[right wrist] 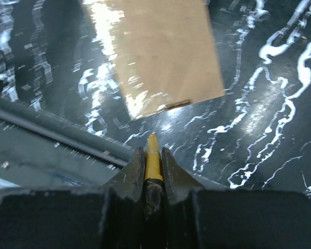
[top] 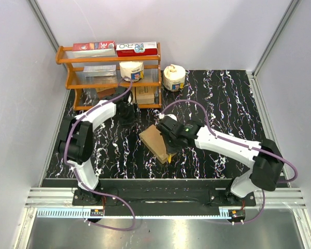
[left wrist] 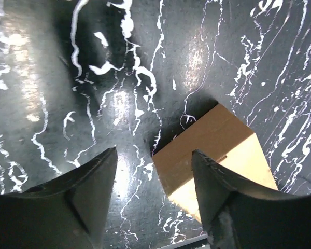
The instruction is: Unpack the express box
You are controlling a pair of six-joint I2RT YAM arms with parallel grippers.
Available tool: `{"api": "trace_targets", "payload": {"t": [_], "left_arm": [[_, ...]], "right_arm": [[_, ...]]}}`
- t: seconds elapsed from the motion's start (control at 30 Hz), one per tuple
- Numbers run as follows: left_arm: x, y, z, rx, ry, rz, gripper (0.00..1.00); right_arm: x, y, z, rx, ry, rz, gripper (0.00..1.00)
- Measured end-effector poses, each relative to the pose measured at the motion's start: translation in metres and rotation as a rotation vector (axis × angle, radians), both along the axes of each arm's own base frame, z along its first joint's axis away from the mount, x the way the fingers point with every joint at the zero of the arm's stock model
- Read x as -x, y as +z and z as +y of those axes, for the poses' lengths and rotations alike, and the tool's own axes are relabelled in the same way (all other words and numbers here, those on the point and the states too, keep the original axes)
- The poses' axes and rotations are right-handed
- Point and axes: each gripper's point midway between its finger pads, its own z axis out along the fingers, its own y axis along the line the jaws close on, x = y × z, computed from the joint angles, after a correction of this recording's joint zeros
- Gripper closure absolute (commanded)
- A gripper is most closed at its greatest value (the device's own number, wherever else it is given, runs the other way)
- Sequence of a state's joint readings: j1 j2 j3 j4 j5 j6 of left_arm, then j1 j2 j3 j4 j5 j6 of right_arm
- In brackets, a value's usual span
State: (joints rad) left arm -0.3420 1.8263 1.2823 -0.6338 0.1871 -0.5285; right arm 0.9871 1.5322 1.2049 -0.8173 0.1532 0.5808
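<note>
One express box (right wrist: 166, 52) lies beyond right gripper's (right wrist: 153, 154) tool (right wrist: 152, 167).

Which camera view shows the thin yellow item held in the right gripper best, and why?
Right wrist view: the yellow item is seen close up, clamped in the right gripper, tip towards the express box. Top external shows only a yellow speck by the box's near corner. Left wrist shows none of it.

Holds left gripper (left wrist: 154, 155) wide apart just beyond the express box (top: 152, 140). Pinches a thin yellow tool (right wrist: 153, 158) in right gripper (right wrist: 153, 150) beside that box.
</note>
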Motion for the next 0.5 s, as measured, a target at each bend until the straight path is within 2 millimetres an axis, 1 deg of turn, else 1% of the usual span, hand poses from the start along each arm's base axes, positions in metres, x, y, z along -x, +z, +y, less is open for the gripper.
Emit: {"api": "trace_targets", "payload": {"t": [0.07, 0.17, 0.23, 0.3, 0.4, 0.5], "left_arm": [[0.001, 0.01, 0.008, 0.006, 0.012, -0.022, 0.3], [0.007, 0.029, 0.008, 0.039, 0.001, -0.062, 0.28], [0.015, 0.036, 0.003, 0.076, -0.016, -0.074, 0.27], [0.024, 0.032, -0.002, 0.108, -0.031, -0.06, 0.27], [0.041, 0.017, -0.007, 0.15, -0.041, -0.003, 0.27], [0.056, 0.006, -0.012, 0.193, -0.041, 0.052, 0.27]], "right_arm": [[0.008, 0.018, 0.01, -0.04, 0.057, 0.001, 1.0], [0.018, 0.047, 0.022, -0.119, 0.138, -0.036, 1.0], [0.017, 0.061, 0.027, -0.164, 0.17, -0.081, 1.0], [0.009, 0.072, 0.035, -0.214, 0.187, -0.149, 1.0], [-0.008, 0.076, 0.05, -0.259, 0.205, -0.242, 1.0], [-0.025, 0.065, 0.062, -0.261, 0.209, -0.311, 1.0]]}}
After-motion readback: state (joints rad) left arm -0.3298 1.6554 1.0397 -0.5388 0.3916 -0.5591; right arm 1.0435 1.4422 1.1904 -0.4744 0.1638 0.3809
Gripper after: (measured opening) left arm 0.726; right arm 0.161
